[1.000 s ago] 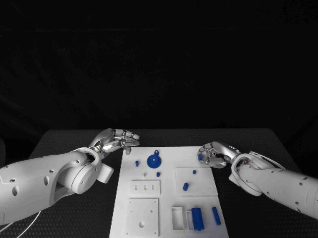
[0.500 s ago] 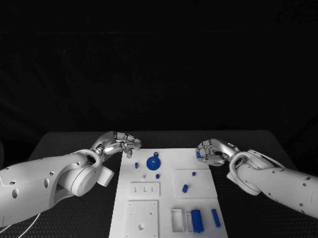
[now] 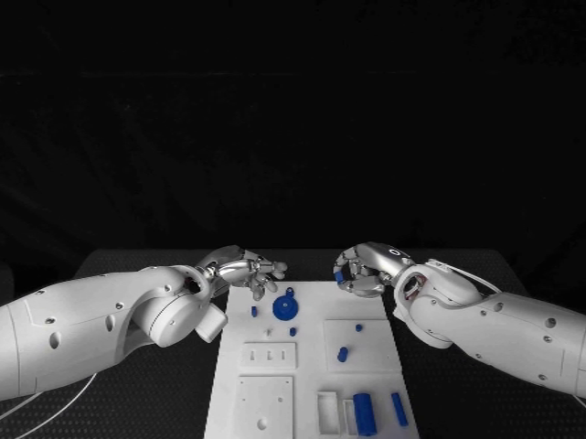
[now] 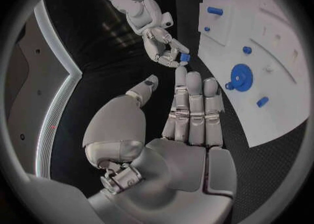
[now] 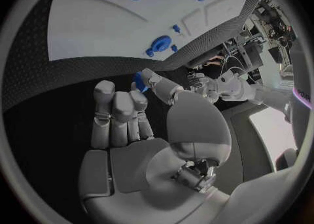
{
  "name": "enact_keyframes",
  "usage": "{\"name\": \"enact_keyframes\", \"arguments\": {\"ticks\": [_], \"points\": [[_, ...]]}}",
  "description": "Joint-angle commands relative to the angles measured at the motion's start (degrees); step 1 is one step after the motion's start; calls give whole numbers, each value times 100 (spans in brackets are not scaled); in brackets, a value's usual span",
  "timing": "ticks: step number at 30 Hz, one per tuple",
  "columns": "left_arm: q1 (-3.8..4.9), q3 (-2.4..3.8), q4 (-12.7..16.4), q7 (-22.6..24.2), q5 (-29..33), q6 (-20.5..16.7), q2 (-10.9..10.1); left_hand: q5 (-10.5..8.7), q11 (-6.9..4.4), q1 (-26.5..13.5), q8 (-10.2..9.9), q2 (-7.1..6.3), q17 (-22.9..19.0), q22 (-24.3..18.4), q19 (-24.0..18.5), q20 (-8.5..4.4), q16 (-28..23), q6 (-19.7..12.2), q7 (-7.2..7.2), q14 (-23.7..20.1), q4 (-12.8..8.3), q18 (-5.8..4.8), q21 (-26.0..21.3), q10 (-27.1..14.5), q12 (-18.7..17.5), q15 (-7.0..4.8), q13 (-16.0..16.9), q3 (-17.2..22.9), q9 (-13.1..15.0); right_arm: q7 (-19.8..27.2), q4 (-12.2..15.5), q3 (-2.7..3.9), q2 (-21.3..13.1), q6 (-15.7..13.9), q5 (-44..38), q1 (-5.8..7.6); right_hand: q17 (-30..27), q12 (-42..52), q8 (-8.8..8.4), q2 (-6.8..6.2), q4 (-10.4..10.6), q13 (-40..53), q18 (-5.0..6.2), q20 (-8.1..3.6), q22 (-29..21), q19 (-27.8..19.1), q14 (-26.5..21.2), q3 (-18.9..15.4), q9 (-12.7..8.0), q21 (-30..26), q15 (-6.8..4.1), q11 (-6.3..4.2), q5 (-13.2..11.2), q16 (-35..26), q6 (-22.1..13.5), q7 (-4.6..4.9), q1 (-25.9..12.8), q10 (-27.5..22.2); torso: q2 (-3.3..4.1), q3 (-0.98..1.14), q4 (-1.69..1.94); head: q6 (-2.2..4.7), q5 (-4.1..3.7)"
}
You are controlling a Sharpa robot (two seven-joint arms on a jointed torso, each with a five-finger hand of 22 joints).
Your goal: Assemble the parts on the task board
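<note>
The white task board (image 3: pixel 306 375) lies in the middle of the black table, with a blue round disc (image 3: pixel 285 307) near its far edge. My right hand (image 3: pixel 361 270) hovers over the board's far edge and pinches a small blue part (image 3: pixel 339 274) between thumb and finger. The right wrist view shows that part (image 5: pixel 139 81) at the fingertips (image 5: pixel 152 79). My left hand (image 3: pixel 248 272) is above the board's far left corner, fingers stretched out and holding nothing. In the left wrist view the left hand (image 4: pixel 190 114) points toward the right hand (image 4: pixel 159 38) and its blue part (image 4: pixel 185 57).
Small blue pegs (image 3: pixel 254 311) (image 3: pixel 360 326) (image 3: pixel 342 353) stand on the board. Blue blocks (image 3: pixel 364 412) (image 3: pixel 399 409) lie beside a white tray (image 3: pixel 327 407) at its near right. White inset plates (image 3: pixel 268 348) (image 3: pixel 261 401) sit at the near left. Black table surrounds the board.
My right hand has carried the blue part left and away from me, along the board's far edge. My left hand has moved right toward it and closed slightly.
</note>
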Motion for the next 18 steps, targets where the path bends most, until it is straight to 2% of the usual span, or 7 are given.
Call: {"name": "enact_keyframes", "arguments": {"ticks": [1,4,10,18], "points": [[32,4,-29,-790,-361,322,121,-45,5,-155,-60,-47,27,8,45,-259,73,-34,-20,-10,121,-85,41,44,49,-49,57,-44,-18,-441,127,-1,116,266,-434,23,6,28,38,-35,0,5,308,-2,78,43,22,45,4,27,-30,-77,-21,33,867,-69,-38,-44,-81,-24,13,2,45],[32,2,-69,-919,-383,194,237,-48,5,-213,-92,-101,43,9,56,-284,120,-79,-15,-21,208,-81,57,32,82,-55,104,-51,-27,-488,207,-1,212,282,-467,27,6,26,38,-42,3,5,308,0,77,47,25,62,5,26,-30,-77,-21,32,870,-69,-40,-38,-99,-37,21,2,91],[32,1,-89,-1035,-444,-40,371,-47,22,-205,-168,-197,44,8,51,-305,163,-189,10,-55,329,-86,78,-19,121,-48,180,-5,-58,-524,364,-1,388,334,-479,27,5,22,36,-46,8,3,308,2,75,52,28,82,4,24,-29,-77,-20,31,871,-69,-43,-34,-116,-54,38,16,117],[32,1,-98,-1126,-527,-83,439,-47,24,-194,-172,-230,41,9,50,-308,177,-188,11,-64,373,-89,88,-37,137,-46,210,8,-62,-548,437,-1,506,325,-530,26,4,19,34,-46,12,3,308,5,73,56,29,98,4,23,-29,-77,-19,29,871,-69,-47,-31,-104,-47,35,11,110]]}}
